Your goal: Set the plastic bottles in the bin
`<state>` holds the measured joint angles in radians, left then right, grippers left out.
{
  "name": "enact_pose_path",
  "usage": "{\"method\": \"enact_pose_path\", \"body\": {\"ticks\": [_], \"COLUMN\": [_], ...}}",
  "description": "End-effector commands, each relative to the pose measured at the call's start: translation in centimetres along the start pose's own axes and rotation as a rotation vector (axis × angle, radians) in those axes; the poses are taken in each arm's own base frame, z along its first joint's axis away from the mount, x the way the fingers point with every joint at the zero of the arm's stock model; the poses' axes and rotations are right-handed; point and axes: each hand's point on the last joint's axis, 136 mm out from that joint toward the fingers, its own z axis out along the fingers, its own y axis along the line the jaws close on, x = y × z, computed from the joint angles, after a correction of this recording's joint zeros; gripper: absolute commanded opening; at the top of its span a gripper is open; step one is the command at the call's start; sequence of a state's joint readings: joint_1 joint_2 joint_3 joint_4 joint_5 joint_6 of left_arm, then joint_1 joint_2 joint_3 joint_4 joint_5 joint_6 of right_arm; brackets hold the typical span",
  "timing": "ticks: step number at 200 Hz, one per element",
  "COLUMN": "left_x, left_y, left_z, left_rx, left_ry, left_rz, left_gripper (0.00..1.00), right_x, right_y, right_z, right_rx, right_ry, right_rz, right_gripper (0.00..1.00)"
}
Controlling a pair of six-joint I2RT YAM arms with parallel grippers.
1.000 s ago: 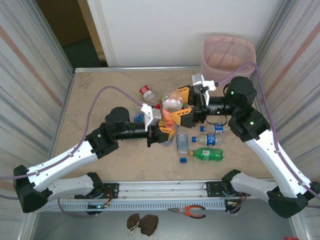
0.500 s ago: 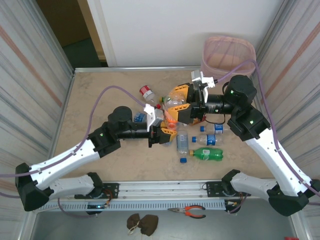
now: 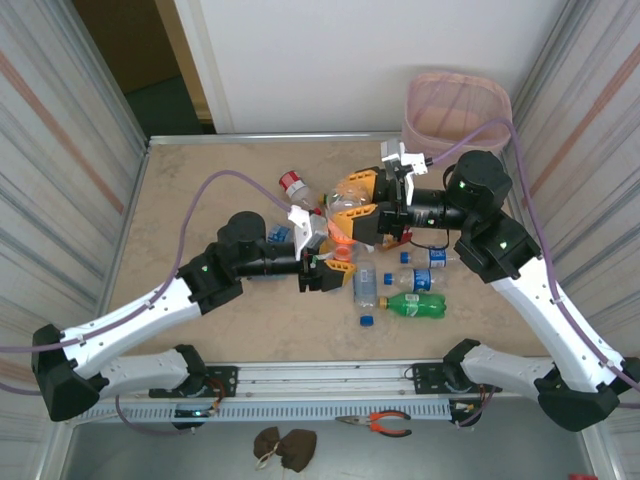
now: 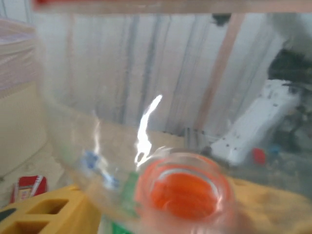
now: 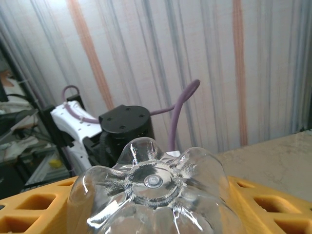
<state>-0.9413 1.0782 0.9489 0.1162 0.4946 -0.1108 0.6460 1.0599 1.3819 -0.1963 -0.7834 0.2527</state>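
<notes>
A clear plastic bottle (image 3: 345, 208) with an orange cap and label hangs above the table's middle. My right gripper (image 3: 354, 211) is shut on its body, a yellow finger on each side. In the right wrist view the bottle's ribbed base (image 5: 152, 181) sits between those fingers (image 5: 29, 214). My left gripper (image 3: 328, 264) is open just below the bottle's orange cap end (image 4: 184, 191), its yellow finger (image 4: 44, 214) standing clear of the neck. The pale pink bin (image 3: 457, 105) stands at the back right. More bottles lie on the table: a red-capped one (image 3: 293, 186), a clear one (image 3: 365, 286), a blue-labelled one (image 3: 424, 257) and a green one (image 3: 415, 307).
Blue caps (image 3: 367, 321) sit on the bottles near the front, and a small blue item (image 3: 277, 235) sits by the left wrist. Striped walls close in both sides of the table. Pliers (image 3: 378, 423) lie on the shelf below the front rail.
The right gripper closed on the bottle's body. The left gripper, shut on the bottle's cap end before, has opened and dropped slightly away from it.
</notes>
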Motion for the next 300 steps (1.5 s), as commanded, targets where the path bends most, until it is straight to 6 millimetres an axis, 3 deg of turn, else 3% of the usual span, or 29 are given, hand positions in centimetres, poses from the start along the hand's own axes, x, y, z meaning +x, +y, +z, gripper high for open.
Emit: {"method": "enact_pose_path", "body": {"ticks": [1, 17, 40, 90, 105, 141, 155, 174, 198, 203, 215, 250, 300], "left_x": [-0.3, 0.0, 0.3, 0.7, 0.5, 0.8, 1.1, 1.3, 1.6, 1.6, 1.7, 1.7, 2.2], "left_y": [1.4, 2.5, 4.4, 9.5, 10.9, 12.5, 12.7, 13.1, 12.8, 12.8, 12.7, 12.3, 12.4], "left_z": [-1.2, -1.8, -2.5, -3.2, -3.2, -2.8, -2.6, -2.3, -2.0, -2.0, -2.1, -2.7, -3.7], "left_rx": [-0.091, -0.135, -0.189, -0.271, -0.278, -0.279, -0.280, -0.272, -0.243, -0.237, -0.234, -0.245, -0.290], "left_ry": [-0.029, -0.029, -0.018, -0.025, -0.030, -0.014, -0.007, 0.003, 0.009, 0.011, 0.016, 0.003, 0.006], "left_rz": [0.016, 0.006, -0.015, -0.084, -0.108, -0.121, -0.116, -0.124, -0.130, -0.128, -0.129, -0.125, -0.129], "left_gripper": [0.69, 0.78, 0.79, 0.81, 0.80, 0.79, 0.79, 0.79, 0.78, 0.79, 0.79, 0.79, 0.79], "right_x": [-2.2, -2.9, -4.2, -7.0, -8.0, -9.2, -8.5, -7.7, -5.6, -5.8, -4.1, 0.7, 5.6], "right_y": [-1.3, -4.0, -9.6, -22.3, -25.2, -32.0, -34.7, -37.7, -41.0, -41.3, -43.0, -46.9, -50.4], "right_z": [-1.1, -1.7, -3.7, -11.0, -13.2, -19.3, -21.5, -24.5, -27.2, -27.6, -28.5, -28.8, -27.2], "right_rx": [0.129, 0.227, 0.402, 0.787, 0.874, 1.151, 1.215, 1.296, 1.417, 1.432, 1.511, 1.675, 1.770], "right_ry": [-0.054, -0.067, -0.112, -0.242, -0.292, -0.402, -0.445, -0.533, -0.652, -0.680, -0.710, -0.743, -0.792], "right_rz": [-0.043, -0.018, 0.071, 0.167, 0.181, 0.238, 0.298, 0.387, 0.503, 0.527, 0.641, 0.888, 1.022], "right_gripper": [0.48, 0.47, 0.43, 0.41, 0.45, 0.40, 0.39, 0.25, 0.28, 0.28, 0.28, 0.35, 0.39]}}
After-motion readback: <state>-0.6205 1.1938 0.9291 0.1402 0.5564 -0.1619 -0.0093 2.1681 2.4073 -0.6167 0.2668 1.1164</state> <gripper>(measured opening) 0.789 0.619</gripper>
